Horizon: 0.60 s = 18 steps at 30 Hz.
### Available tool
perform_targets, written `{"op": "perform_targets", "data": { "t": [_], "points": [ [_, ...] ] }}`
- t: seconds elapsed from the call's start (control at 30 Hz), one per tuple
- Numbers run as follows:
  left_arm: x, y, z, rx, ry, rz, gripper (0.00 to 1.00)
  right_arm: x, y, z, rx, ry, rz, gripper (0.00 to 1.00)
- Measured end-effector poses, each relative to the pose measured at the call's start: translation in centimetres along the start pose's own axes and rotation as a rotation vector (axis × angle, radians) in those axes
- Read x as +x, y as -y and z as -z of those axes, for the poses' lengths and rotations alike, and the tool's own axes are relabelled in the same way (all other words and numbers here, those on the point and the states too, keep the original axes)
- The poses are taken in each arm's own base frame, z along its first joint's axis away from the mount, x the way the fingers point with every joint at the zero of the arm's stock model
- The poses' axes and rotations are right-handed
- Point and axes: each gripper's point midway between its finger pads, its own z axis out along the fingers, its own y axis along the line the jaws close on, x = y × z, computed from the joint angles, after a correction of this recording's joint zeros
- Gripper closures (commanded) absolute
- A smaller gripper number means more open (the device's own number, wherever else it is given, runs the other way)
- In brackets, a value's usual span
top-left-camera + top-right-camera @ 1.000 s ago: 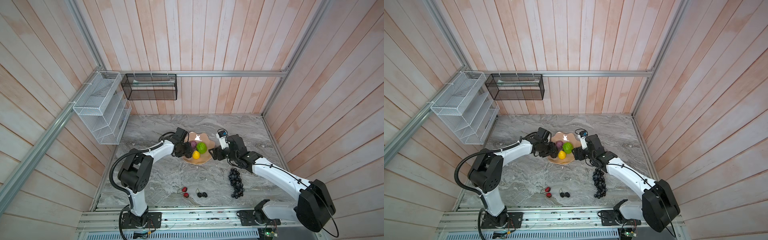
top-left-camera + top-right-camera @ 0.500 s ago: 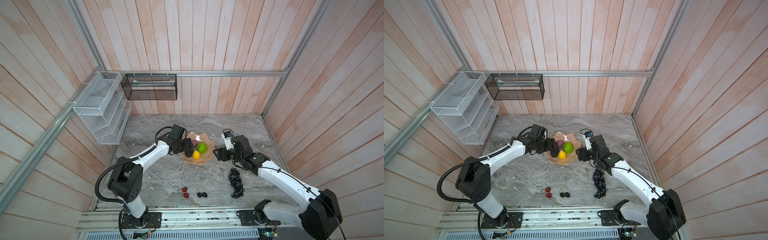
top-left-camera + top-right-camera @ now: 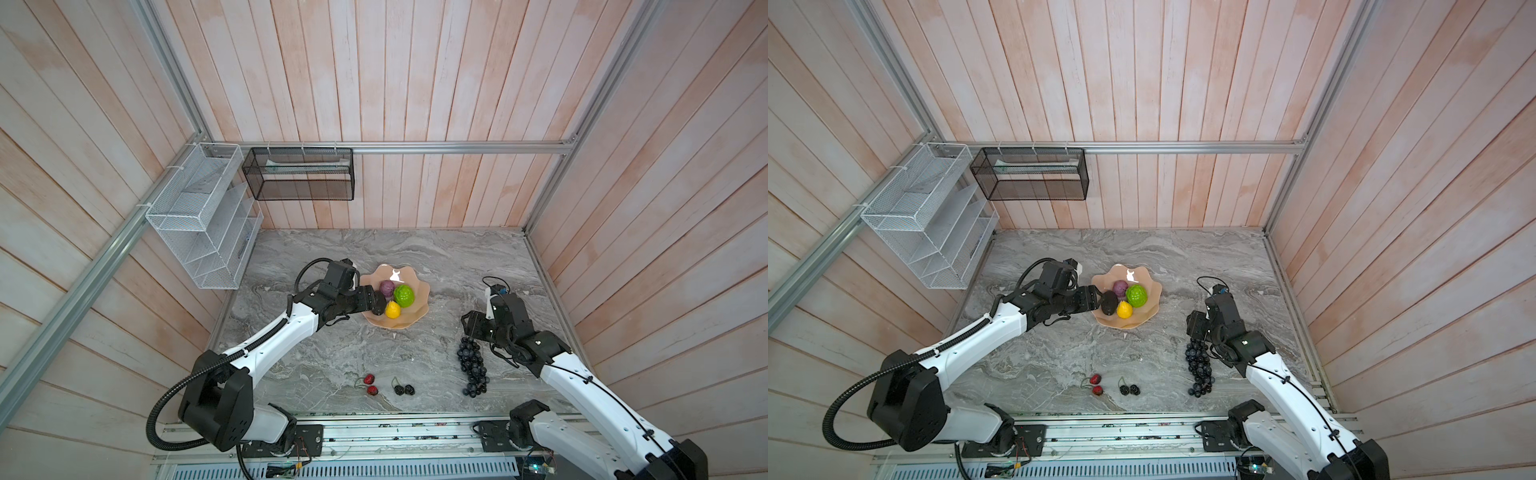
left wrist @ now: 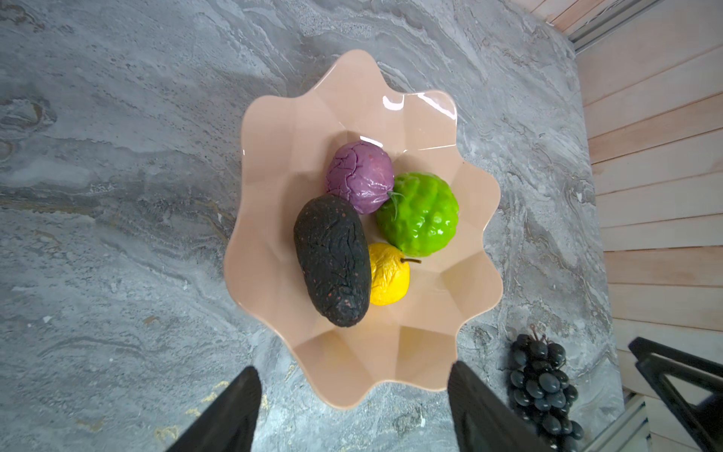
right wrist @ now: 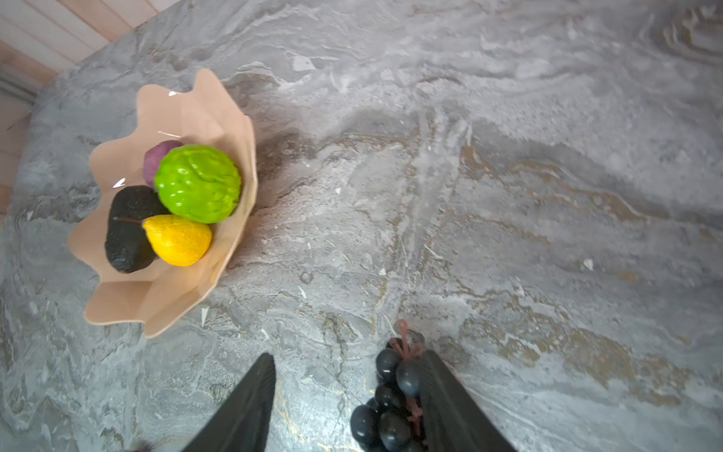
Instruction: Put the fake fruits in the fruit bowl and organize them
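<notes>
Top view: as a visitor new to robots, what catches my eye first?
The pink wavy bowl mid-table stands out, holding a green fruit, purple fruit, yellow fruit and dark avocado. Right of it a grape bunch lies on the table, the right gripper part open well above its stem end. A red pair and a black pair lie near the front edge.

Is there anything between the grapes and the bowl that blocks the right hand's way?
Nothing visible does. Only bare table lies between the grapes and the bowl. The right hand is well above the grapes' stem end, with nothing between them.
</notes>
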Motion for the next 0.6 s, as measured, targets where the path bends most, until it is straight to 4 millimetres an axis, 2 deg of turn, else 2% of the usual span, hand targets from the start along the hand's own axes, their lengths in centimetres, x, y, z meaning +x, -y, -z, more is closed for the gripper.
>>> {"op": "perform_targets", "data": {
  "t": [0.13,0.23,0.4,0.47,0.6],
  "points": [
    [0.1,0.0,0.3,0.017,0.024,-0.011,0.22,1.4,3.7,-1.5,0.078,-0.068,-0.124,0.41],
    [0.1,-0.1,0.4,0.023,0.034,-0.011,0.22,2.4,5.5,-2.1,0.102,-0.107,-0.191,0.39],
    [-0.3,-0.1,0.4,0.032,0.05,-0.007,0.22,2.4,6.8,-2.8,0.069,-0.108,-0.283,0.41],
    [-0.5,0.0,0.4,0.04,0.055,-0.007,0.22,3.1,7.3,-3.6,0.052,-0.135,-0.317,0.45],
    [-0.4,0.2,0.3,0.054,0.048,-0.003,0.22,4.2,6.9,-4.8,0.003,-0.195,-0.332,0.52]
  ]
}}
